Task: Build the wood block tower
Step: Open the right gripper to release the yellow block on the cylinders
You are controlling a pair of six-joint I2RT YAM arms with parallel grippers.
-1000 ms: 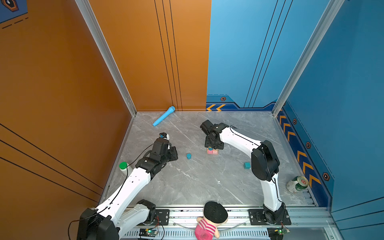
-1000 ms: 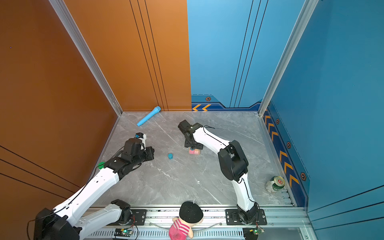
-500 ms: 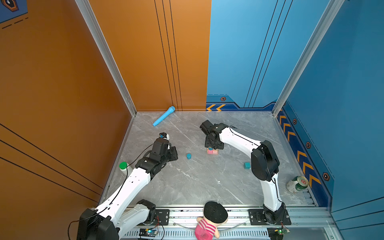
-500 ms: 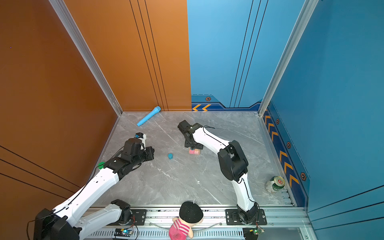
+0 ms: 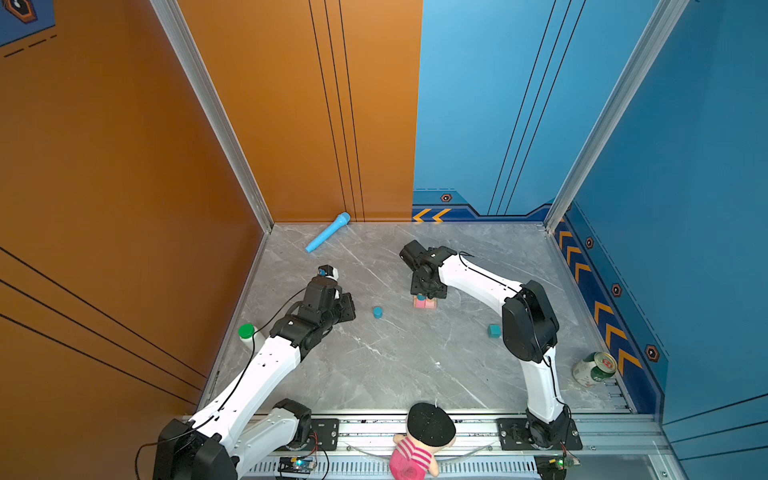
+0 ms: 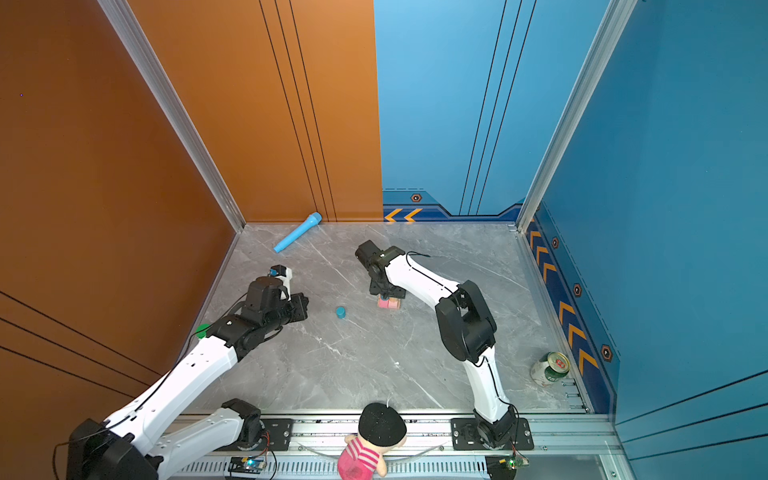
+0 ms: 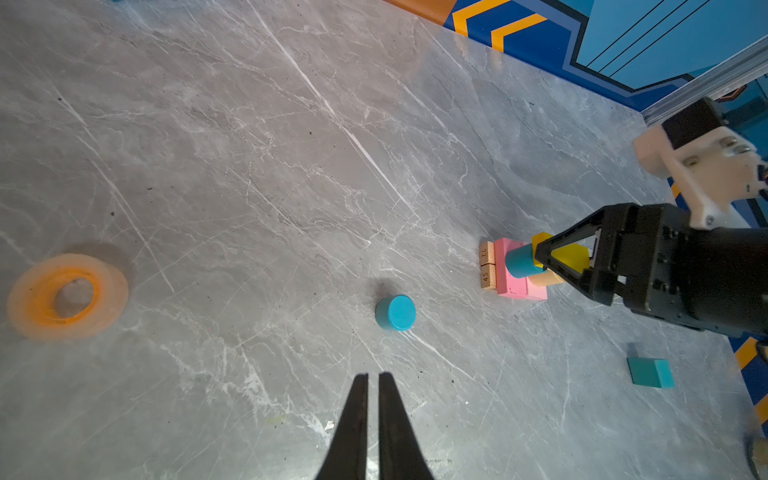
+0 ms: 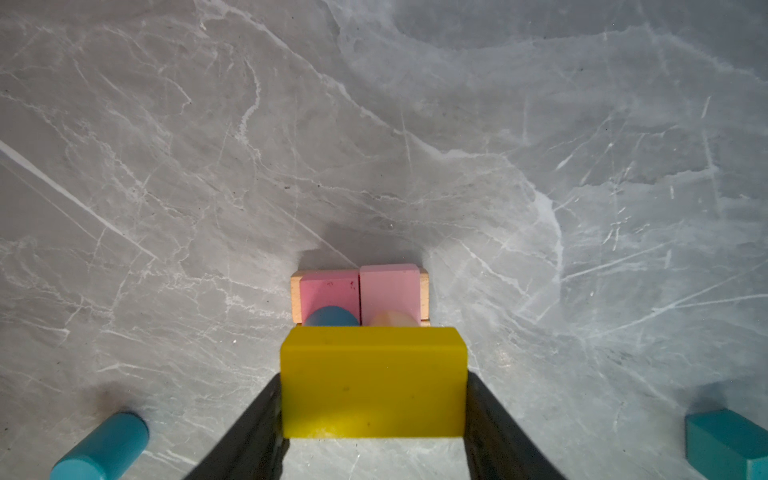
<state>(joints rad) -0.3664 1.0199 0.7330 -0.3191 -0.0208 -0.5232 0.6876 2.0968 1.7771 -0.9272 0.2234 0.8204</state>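
Scarcely moving since a second ago, still clamping the yellow bar (image 8: 372, 382) between the right fingers (image 8: 249, 432) and settling it across the blue cylinder (image 8: 331, 318) and tan cylinder (image 8: 392, 319) of the tower (image 7: 517, 280) on the counter (image 7: 249, 166) (left fingers (image 7: 353, 424) pinched together near a loose blue cylinder (image 7: 395, 312)), nearing release.

Left arm is stretched forward, low over the table. Left gripper (image 7: 372, 377) is seen with its jaws pressed nearly together and nothing between them. Right arm is bent at the elbow and reached inward. Right gripper (image 8: 374, 378) is pointed downward, with fingers (image 8: 257, 415) set against both ends of the yellow bar (image 8: 372, 407).
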